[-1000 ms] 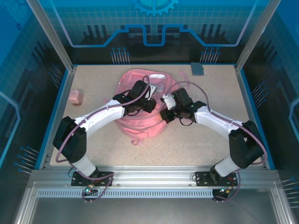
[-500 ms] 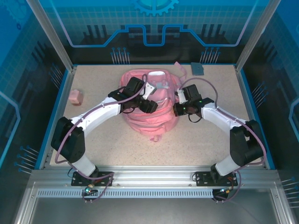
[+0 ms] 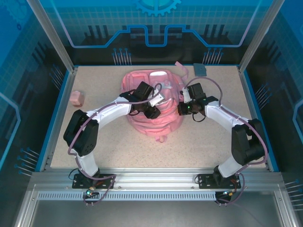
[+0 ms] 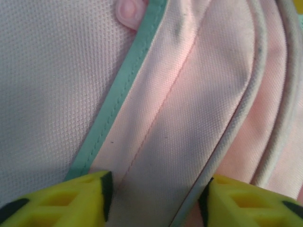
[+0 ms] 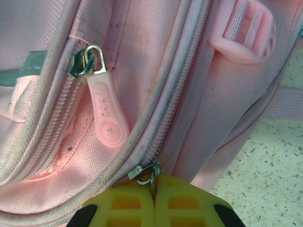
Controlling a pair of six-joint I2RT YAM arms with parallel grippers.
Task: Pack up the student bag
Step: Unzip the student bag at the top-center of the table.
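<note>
Looking down, the student bag (image 3: 151,124) is lying in the middle of the table (image 3: 213,142), open tabletop around it, left gripper (image 3: 152,111) and right gripper (image 3: 181,109) on it. Left wrist: jaws standing partway apart astride a pink seam, gripping nothing. Right wrist: jaws pinching shut on a zip pull (image 5: 146,171), table showing lower right.

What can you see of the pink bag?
The bag is soft pink woven fabric with pale piping, teal trim and a pink plastic buckle. It lies on the table, toward the far edge. One pink rubbery zip pull lies loose. The right claw is shut on another zip's ring; the open left claw stands over a seam.
</note>
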